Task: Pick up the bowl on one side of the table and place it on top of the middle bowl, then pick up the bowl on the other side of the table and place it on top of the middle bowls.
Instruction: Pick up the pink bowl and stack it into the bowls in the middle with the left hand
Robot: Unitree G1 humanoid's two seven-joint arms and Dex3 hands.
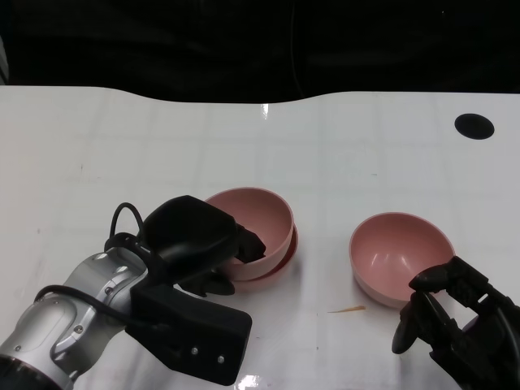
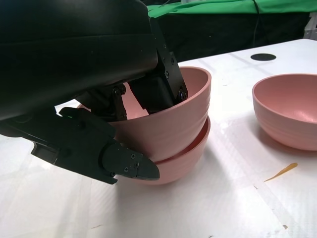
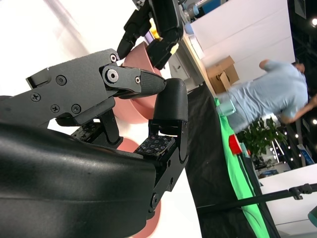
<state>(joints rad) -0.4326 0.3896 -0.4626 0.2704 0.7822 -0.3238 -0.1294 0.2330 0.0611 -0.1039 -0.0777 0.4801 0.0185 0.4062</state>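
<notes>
Bowls sat on the white tabletop (image 1: pixel 122 138), all pink. The left hand (image 1: pixel 203 240) held the top bowl (image 1: pixel 260 213) by its rim, fingers inside and thumb outside. That bowl sat a bit tilted in the middle bowl (image 1: pixel 280 262) under it. The third bowl (image 1: pixel 398 256) stood apart on the right side. The right hand (image 1: pixel 443 313) was just beside it with its fingers nearly closed and nothing in them. A small orange sliver (image 1: pixel 348 309) lay between the bowls.
</notes>
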